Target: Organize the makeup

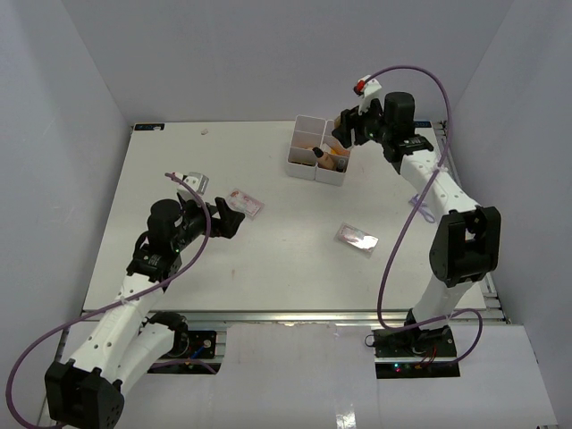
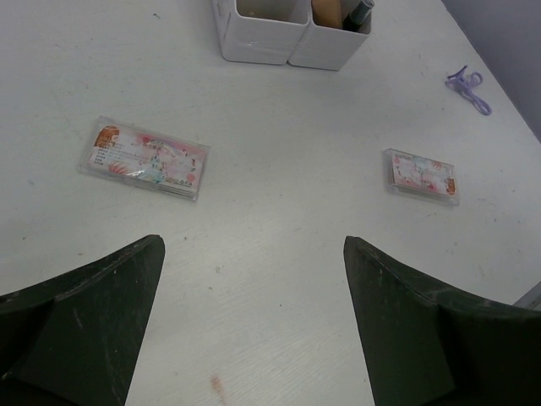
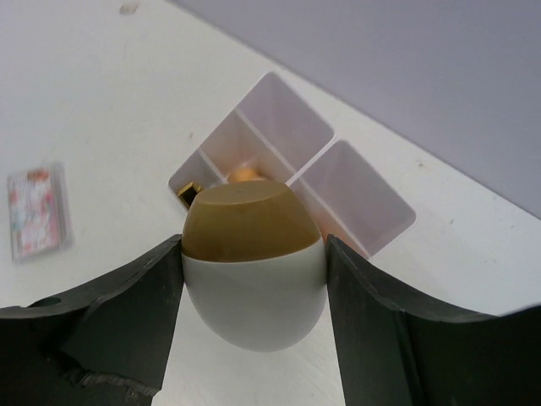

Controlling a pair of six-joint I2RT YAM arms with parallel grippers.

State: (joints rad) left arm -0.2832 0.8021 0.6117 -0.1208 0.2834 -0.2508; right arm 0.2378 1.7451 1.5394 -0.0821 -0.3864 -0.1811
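My right gripper (image 3: 254, 254) is shut on a white-gold egg-shaped piece (image 3: 254, 288), its gold end pointing away from the camera. In the top view this gripper (image 1: 345, 130) hangs over the right side of the white multi-compartment box (image 1: 307, 126) at the back. The box holds a dark-capped bottle (image 1: 319, 154), something orange (image 3: 248, 175) and a black-gold lipstick (image 3: 188, 194). Two pink flat packets lie on the table, one (image 1: 245, 203) just ahead of my left gripper (image 1: 234, 217) and one (image 1: 357, 239) right of centre. The left gripper (image 2: 254, 245) is open and holds nothing.
A small purple loop (image 1: 420, 204) lies near the right arm on the table's right side. The white box (image 2: 287, 42) stands beyond both packets (image 2: 145, 158) (image 2: 421, 175) in the left wrist view. A faint pink smear (image 2: 218, 385) marks the table between the left fingers.
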